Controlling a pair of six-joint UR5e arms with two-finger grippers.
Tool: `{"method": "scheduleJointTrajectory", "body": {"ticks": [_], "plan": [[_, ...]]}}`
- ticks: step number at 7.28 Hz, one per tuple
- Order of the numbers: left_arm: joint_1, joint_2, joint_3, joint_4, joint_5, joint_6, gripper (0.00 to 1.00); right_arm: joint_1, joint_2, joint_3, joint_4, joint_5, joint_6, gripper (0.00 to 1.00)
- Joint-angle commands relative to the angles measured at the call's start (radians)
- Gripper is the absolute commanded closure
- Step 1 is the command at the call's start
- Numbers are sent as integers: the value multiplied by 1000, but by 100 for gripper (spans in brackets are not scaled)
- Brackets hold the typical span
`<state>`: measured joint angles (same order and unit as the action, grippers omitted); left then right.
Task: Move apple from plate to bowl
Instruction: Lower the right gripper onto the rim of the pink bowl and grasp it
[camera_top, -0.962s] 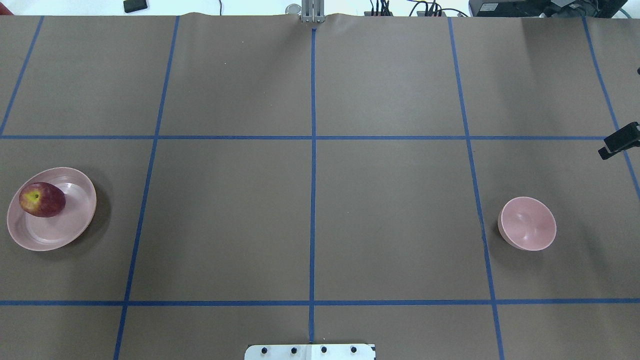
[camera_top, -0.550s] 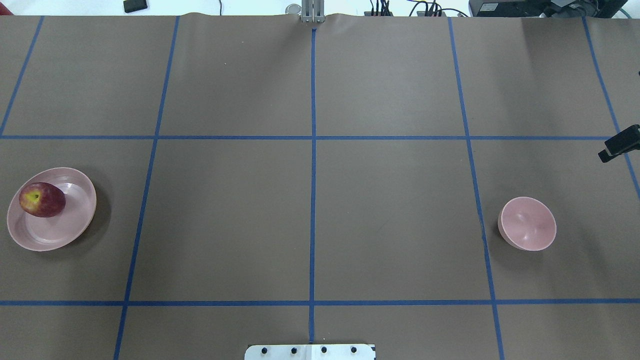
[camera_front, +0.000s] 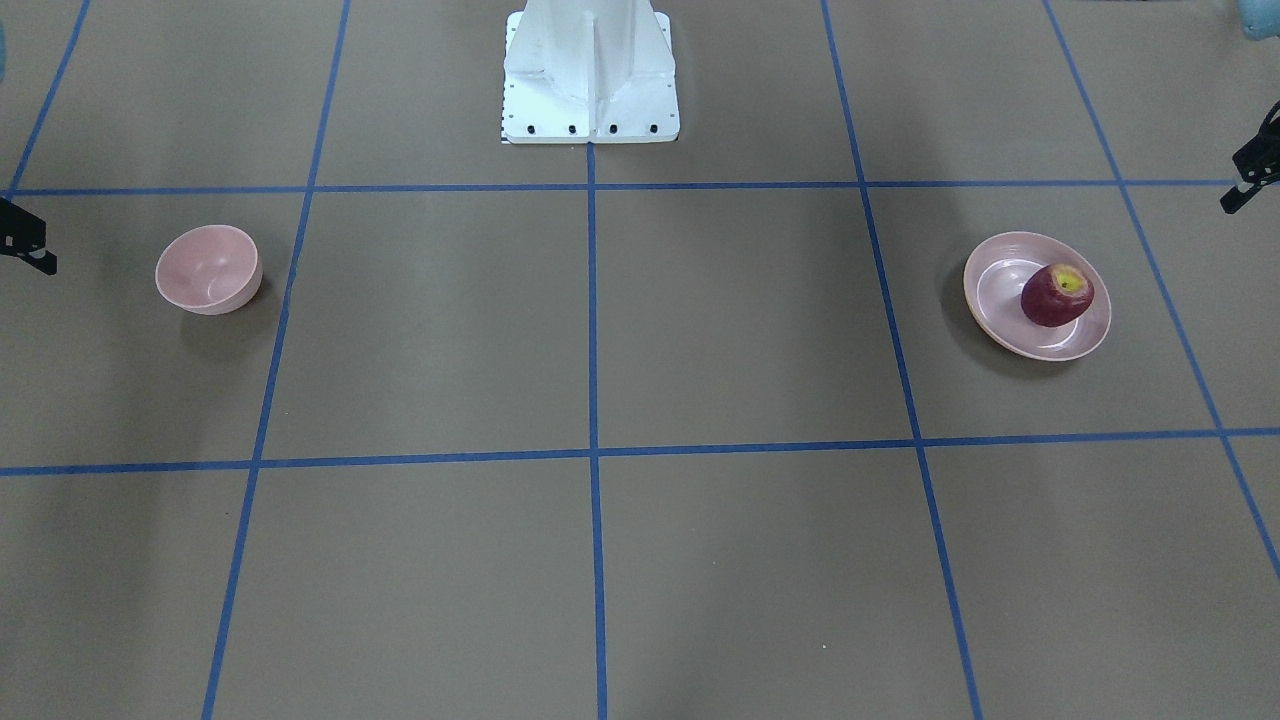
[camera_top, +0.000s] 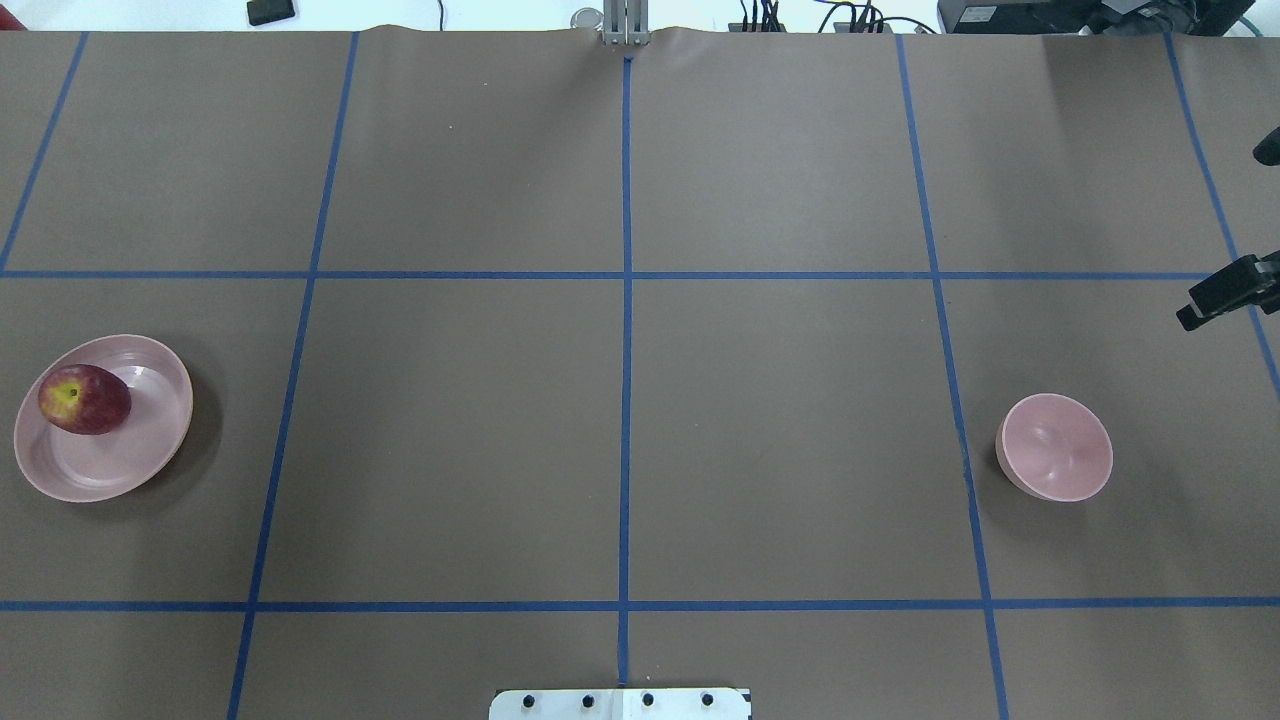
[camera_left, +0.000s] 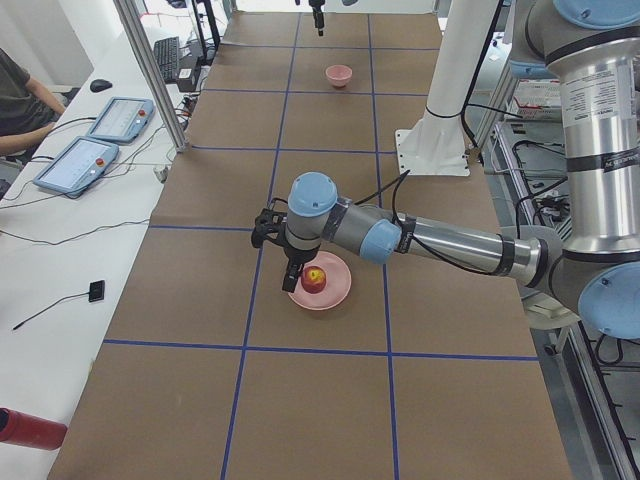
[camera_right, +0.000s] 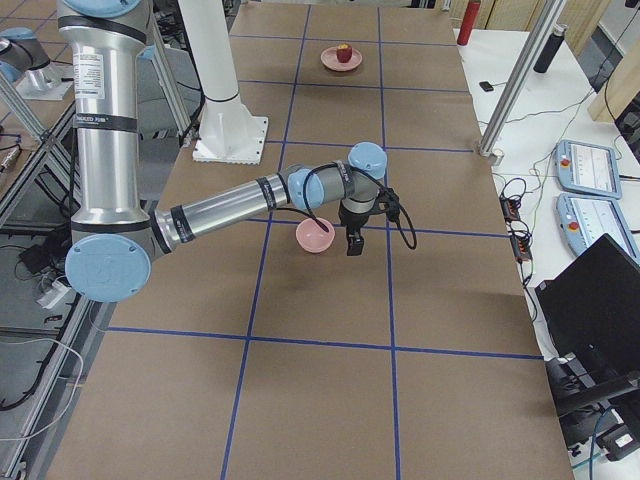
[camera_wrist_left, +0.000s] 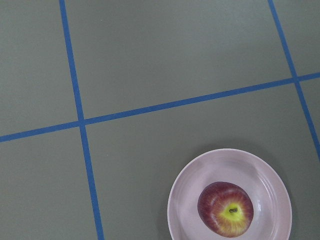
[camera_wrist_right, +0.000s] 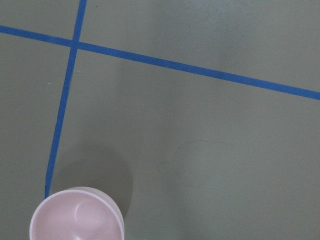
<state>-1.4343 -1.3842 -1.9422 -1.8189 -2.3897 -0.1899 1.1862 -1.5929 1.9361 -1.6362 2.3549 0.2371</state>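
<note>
right gripper (camera_top: 1218, 298) — half off-frame

The tabletop (camera_top: 780, 440) carries one apple (camera_top: 84, 398), one plate (camera_top: 120, 470) and one bowl (camera_top: 1057, 447). By the robot's own sides, apple and plate lie left of the single white pedestal (camera_front: 590, 70), and the bowl lies right of it. There are two arms, the left arm (camera_left: 440, 240) and the right arm (camera_right: 230, 205). Across from the pedestal, off the tabletop, sit what look like two control tablets (camera_left: 120, 118) and one person (camera_left: 20, 100).
</note>
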Motion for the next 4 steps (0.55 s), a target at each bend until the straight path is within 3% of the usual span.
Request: {"method": "scheduleJointTrajectory", "body": {"ticks": [1,2,4], "plan": [[2,-1,0,0,1,0,2,-98,-9,-11,15,-14,5,0],[2,-1,2,0,1,1,2,-132,-27,-49,111,-38,69,0],[2,-1,3,0,4,1,2,-216,-108,-156,502,-51,249,0]]}}
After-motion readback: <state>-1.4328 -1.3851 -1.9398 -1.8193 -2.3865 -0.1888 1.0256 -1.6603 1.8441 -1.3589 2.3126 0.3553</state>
